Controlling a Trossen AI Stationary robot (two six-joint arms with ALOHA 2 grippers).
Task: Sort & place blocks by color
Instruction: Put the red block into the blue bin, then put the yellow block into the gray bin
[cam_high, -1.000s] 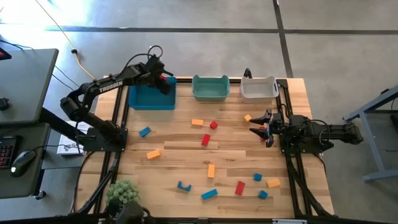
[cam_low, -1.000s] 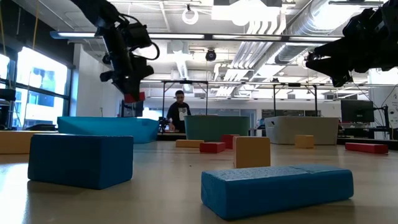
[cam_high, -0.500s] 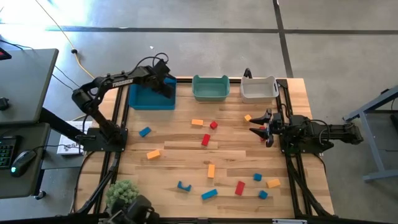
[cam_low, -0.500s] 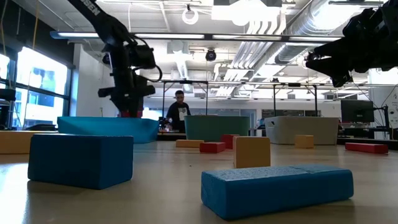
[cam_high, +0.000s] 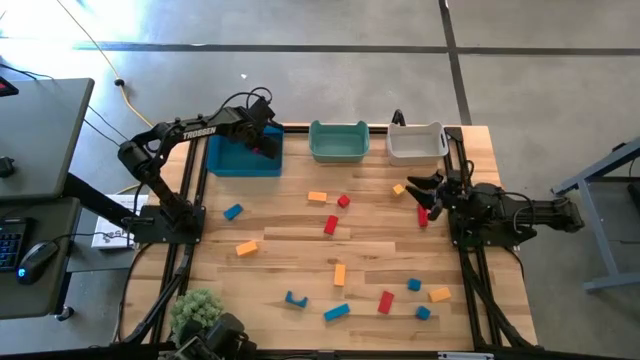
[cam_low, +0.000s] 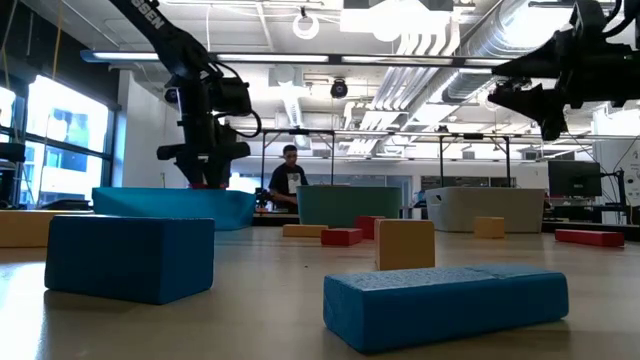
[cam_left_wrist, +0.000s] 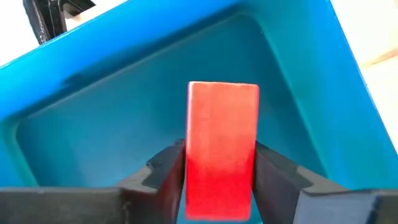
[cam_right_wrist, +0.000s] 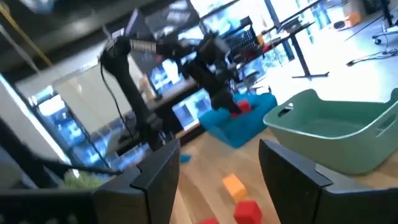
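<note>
My left gripper (cam_high: 262, 143) hangs over the blue bin (cam_high: 232, 160) at the table's far left, shut on a red block (cam_left_wrist: 222, 146). In the low view it (cam_low: 208, 178) reaches down to the bin's rim. My right gripper (cam_high: 420, 188) is open and holds nothing, hovering near the table's right edge above a red block (cam_high: 422, 215) and beside an orange cube (cam_high: 398, 189). Several red, blue and orange blocks lie flat on the wood, among them a blue arch (cam_high: 295, 299). My left gripper pinches the red block between its two fingers (cam_left_wrist: 163, 180), one on each long side (cam_left_wrist: 194, 168). The fingers point down into the blue bin, and the block's far end (cam_left_wrist: 222, 93) sticks out past the fingertips. Whether that end touches the bin's floor cannot be told.
A teal bin (cam_high: 339, 141) and a white bin (cam_high: 417, 142) stand right of the blue one along the far edge. Loose blocks scatter over the table's middle and near right. A green plant (cam_high: 197, 308) sits at the near left corner. A person stands in the room behind.
My left gripper has sunk with the red block from above the blue bin down to its rim. My right gripper has swung toward the table's far edge and tipped, still open, uncovering the red block beneath it.
</note>
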